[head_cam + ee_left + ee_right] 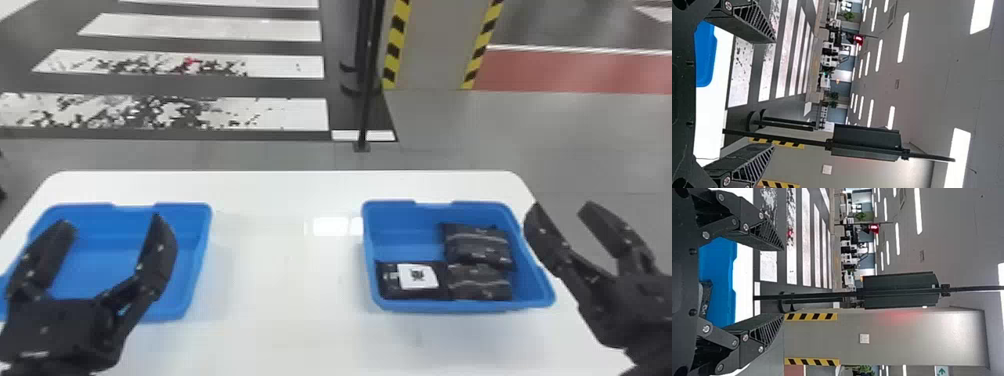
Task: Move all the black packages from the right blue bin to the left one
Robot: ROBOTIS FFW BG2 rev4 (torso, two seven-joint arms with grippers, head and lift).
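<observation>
White crossing stripes (215,27) on a dark floor (200,86).
Beyond the white bench (280,300), a black pole (368,100) stands near a gray pillar (432,45) edged with yellow-and-black bands (397,37).

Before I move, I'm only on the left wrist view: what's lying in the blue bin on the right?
Observer: Black packages are lying in the right bin.
Operator: Any of them marked?
Observer: Yes, there's a white label on the package in the bin's near left part.
Operator: And how does the right gripper stand?
Observer: The right gripper is open, with nothing between its fingers.
</observation>
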